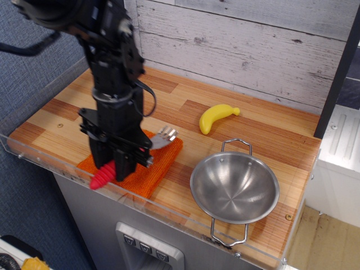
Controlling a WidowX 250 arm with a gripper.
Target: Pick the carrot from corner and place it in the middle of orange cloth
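Observation:
My gripper (121, 163) is shut on the carrot, a fork with a red ribbed handle (103, 177) and a silver head (163, 136). It holds the fork tilted, red end down toward the front rim, silver head up to the right. The gripper hangs over the orange cloth (160, 162), a knitted square near the table's front edge, and hides most of it. I cannot tell whether the fork touches the cloth. The table's front-left corner (19, 140) lies to the left.
A yellow toy banana (216, 117) lies behind the cloth to the right. A steel bowl (234, 188) with wire handles stands at front right. A clear acrylic rim (169, 209) edges the table's front. A white plank wall (242, 45) stands behind.

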